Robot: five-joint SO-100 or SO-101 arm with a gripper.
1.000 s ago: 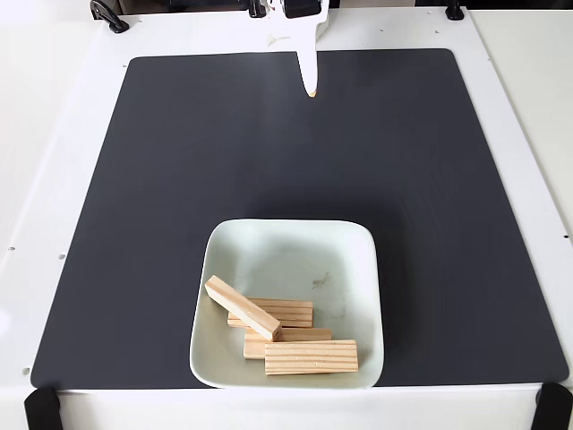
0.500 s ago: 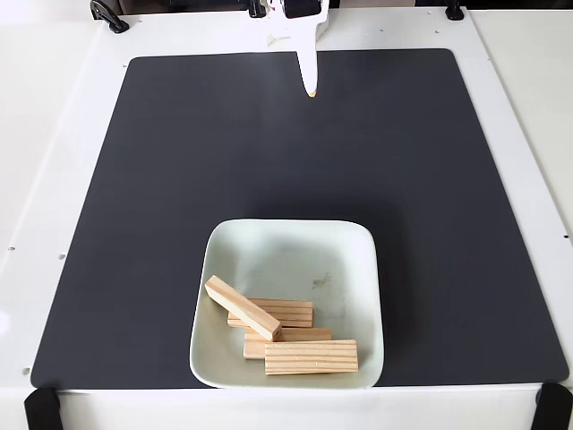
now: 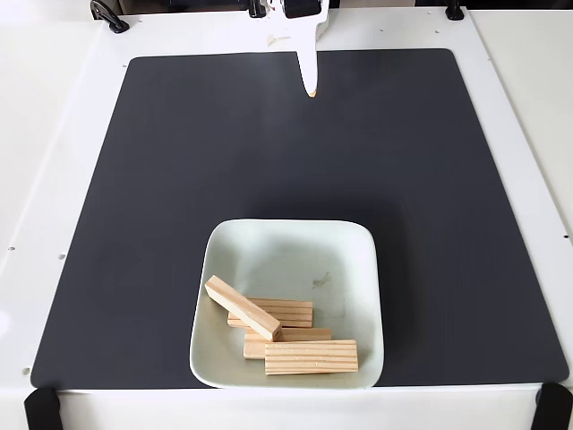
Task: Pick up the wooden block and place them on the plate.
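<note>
Wooden blocks (image 3: 282, 327): all four piled in the plate (image 3: 291, 240), bottom middle | gripper (image 3: 310, 90): top middle, closed, holding nothing | step: looks finished | next: probably just rest.

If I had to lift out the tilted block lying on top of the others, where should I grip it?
Grip the tilted block across its narrow width near mid-length, coming from above. It lies diagonally on the other blocks in the plate, its long sides exposed; the plate rim stands close to its left end.
</note>
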